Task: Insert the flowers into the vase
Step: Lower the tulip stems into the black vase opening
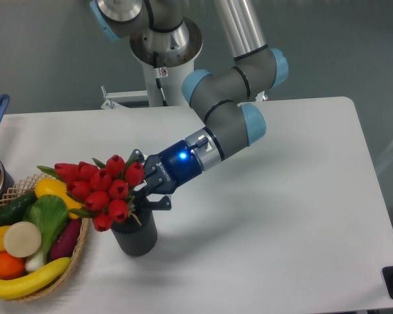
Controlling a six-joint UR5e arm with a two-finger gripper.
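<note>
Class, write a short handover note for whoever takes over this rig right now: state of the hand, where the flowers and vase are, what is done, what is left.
Hand: closed on the flowers' stems just above the vase mouth.
Flowers: stems in the vase mouth, how deep is hidden; the bunch leans left toward the wicker basket of fruit and vegetables.
Vase: upright on the white table, right beside the basket.
Done: flowers carried to the vase and stems entered.
Left: seat the bunch fully if needed, open the hand, withdraw without tipping the vase. Probably check that the leaning bunch stays in.
</note>
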